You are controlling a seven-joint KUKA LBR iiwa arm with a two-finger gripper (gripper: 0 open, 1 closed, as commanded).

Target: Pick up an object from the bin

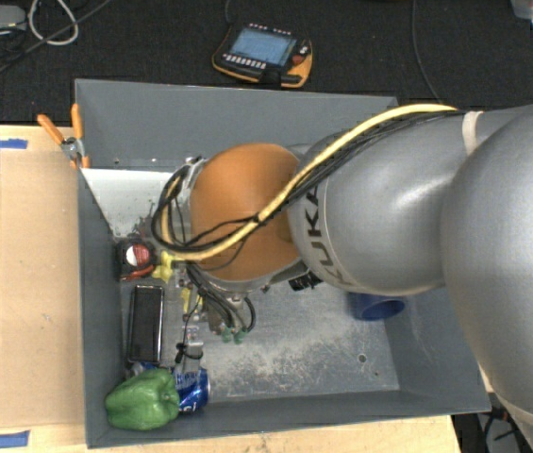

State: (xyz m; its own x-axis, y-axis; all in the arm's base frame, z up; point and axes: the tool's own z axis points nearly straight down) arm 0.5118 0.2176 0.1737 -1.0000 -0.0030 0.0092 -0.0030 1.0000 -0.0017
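Fingers (pixel 191 343) just beside crumpled blue can (pixel 193 390)

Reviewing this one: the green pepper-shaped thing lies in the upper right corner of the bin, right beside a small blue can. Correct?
Not quite. The camera view shows the green pepper-shaped thing in the lower left corner of the bin, not the upper right. The small blue can is indeed right beside it.

Beyond the far wall of the bin (pixel 238 97), an orange-edged control pendant (pixel 262 53) is lying screen-up on the dark floor (pixel 153 36), white cables (pixel 47 12) are looping at the top left corner, and inside, a blue cup (pixel 374 306) is sitting, partly hidden, right of centre
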